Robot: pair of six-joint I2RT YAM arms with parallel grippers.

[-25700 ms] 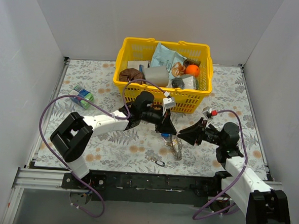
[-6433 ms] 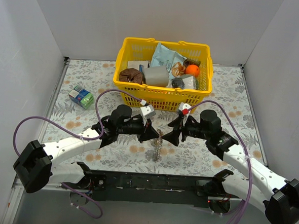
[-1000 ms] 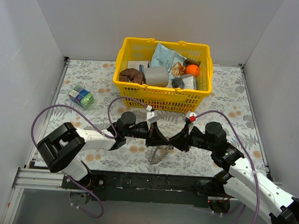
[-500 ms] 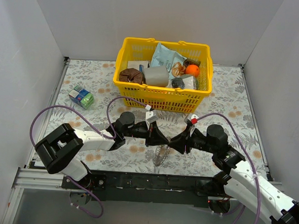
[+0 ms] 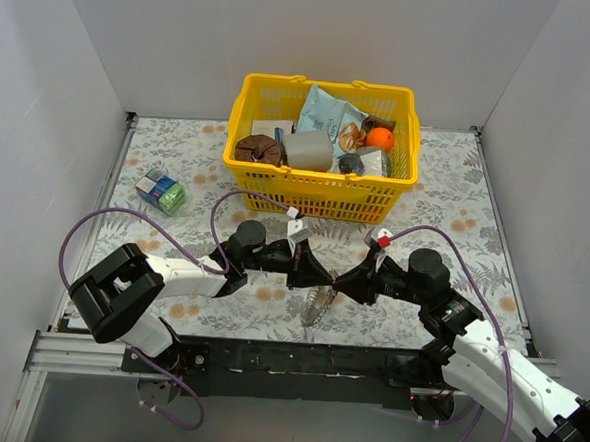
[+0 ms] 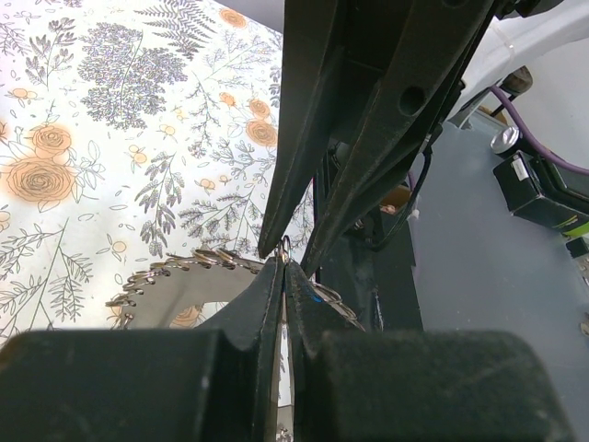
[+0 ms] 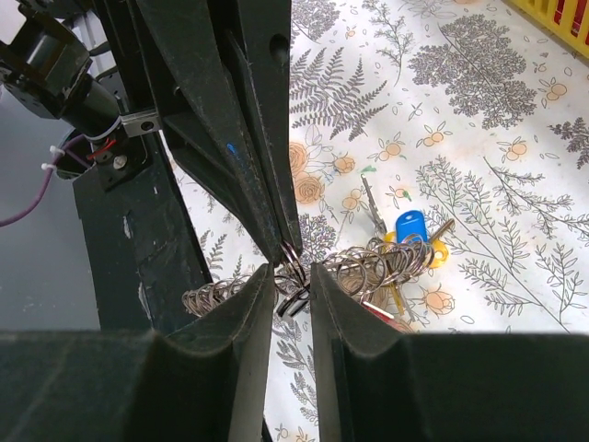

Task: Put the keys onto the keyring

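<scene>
**Left gripper** [image 6: 283,267]: black jaws pressed together, pinching a thin wire loop of the flat, silvery, fringe-rimmed metal keyring [image 6: 184,276].

**Right gripper** [image 7: 293,269]: jaws a narrow gap apart, with a loop of the keyring lying in the gap (whether it is pinched, I cannot tell).

**Keyring:** hangs where the two sets of fingertips meet, over the near middle of the floral-print table cover [image 5: 457,191]. Its long axis runs near to far, and its free end points near.

**Small metal keys** [image 7: 410,226]: blue, yellow and red heads, bunched on the table below the keyring and not touching it.

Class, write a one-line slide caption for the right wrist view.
Left gripper pinches the keyring, the right gripper straddling it; blue and yellow keys just beyond.
</scene>
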